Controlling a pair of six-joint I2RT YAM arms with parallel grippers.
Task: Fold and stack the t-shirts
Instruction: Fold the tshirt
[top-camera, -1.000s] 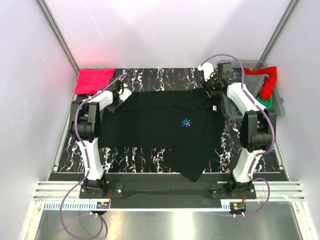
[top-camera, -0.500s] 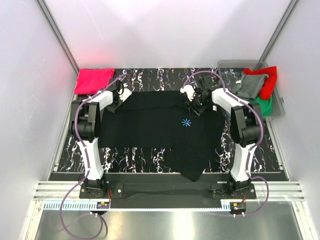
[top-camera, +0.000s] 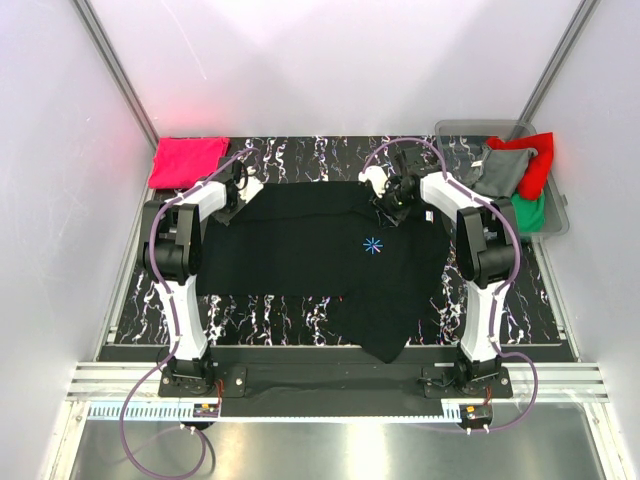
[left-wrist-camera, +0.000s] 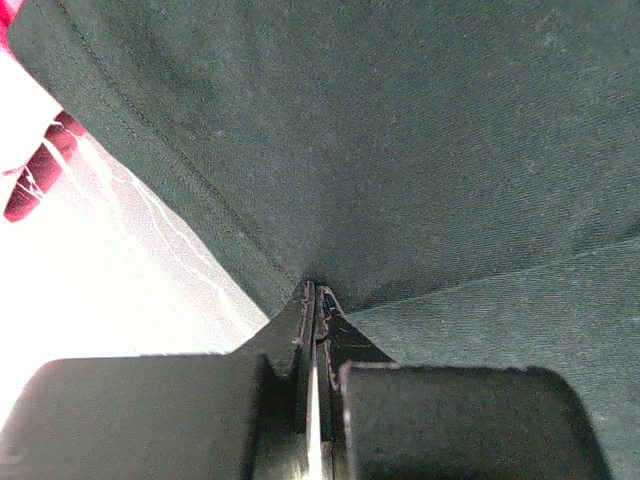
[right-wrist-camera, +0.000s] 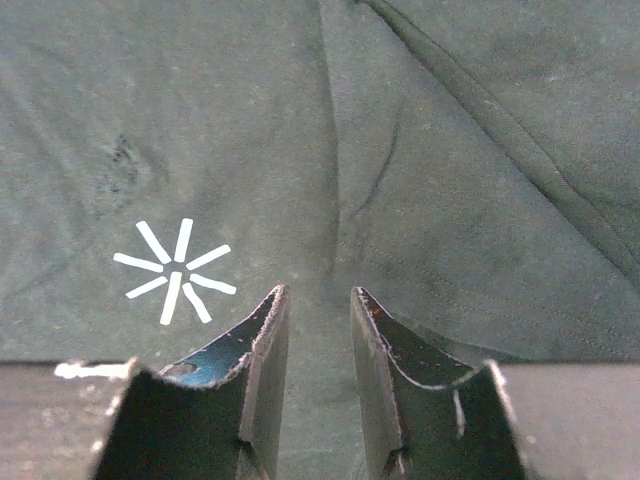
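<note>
Black t-shirt (top-camera: 300, 250) lies spread on the marble table (top-camera: 310, 152). Left gripper (left-wrist-camera: 313, 292) is closed, pinching the shirt's hem at its far-left corner. Right gripper (right-wrist-camera: 318, 300) is partly open and holds nothing, jaws apart just above the cloth beside the light-blue asterisk (right-wrist-camera: 172, 270). Pink-red t-shirt (top-camera: 187, 160) sits folded at the far-left table corner. Grey t-shirt (top-camera: 503, 170), red t-shirt (top-camera: 538, 160) and green t-shirt (top-camera: 534, 212) sit in the clear bin (top-camera: 462, 128) at far right.
</note>
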